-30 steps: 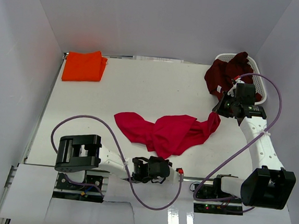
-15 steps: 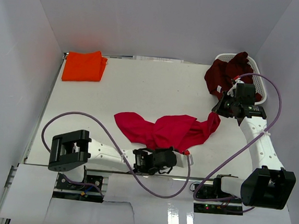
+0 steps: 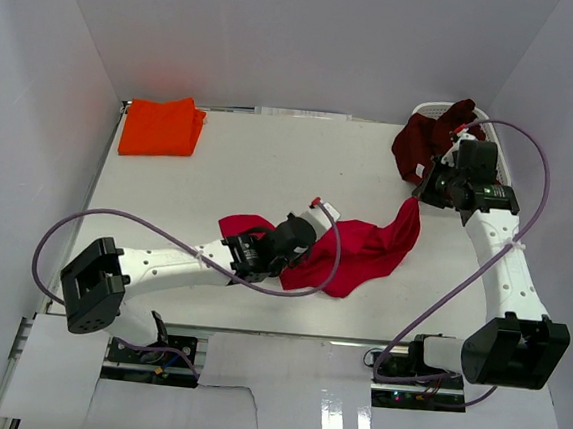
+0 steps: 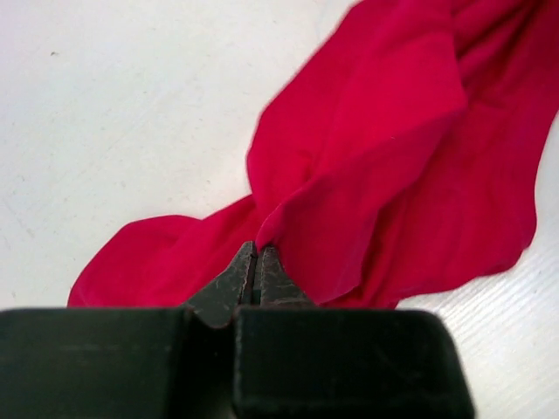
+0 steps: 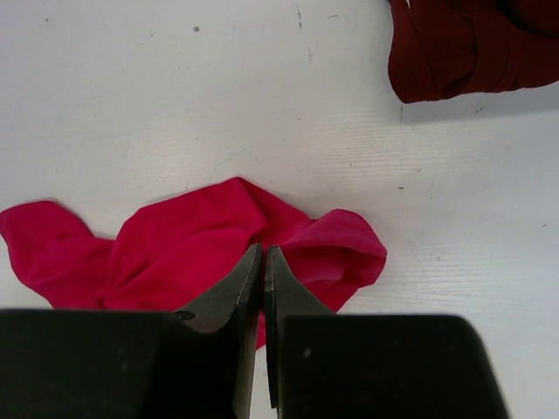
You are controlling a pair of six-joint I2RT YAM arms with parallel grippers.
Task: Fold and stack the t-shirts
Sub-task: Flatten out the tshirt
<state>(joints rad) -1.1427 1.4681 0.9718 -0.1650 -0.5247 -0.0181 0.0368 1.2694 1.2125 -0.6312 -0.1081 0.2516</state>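
My left end effector (image 4: 257, 250) is clenched on a fold of the crimson t-shirt (image 4: 384, 140). My right end effector (image 5: 263, 255) is pinched shut on the same shirt's right corner, which is drawn up to a point. My left arm stretches low across the white desk (image 3: 291, 165) toward its middle. My right arm reaches forward beside the white lattice basket (image 3: 428, 108), where the maroon t-shirt (image 3: 413, 145) spills over the rim. The orange t-shirt (image 3: 160, 126) lies folded at the desk's far left corner. Plain white walls (image 3: 302, 35) enclose the desk.
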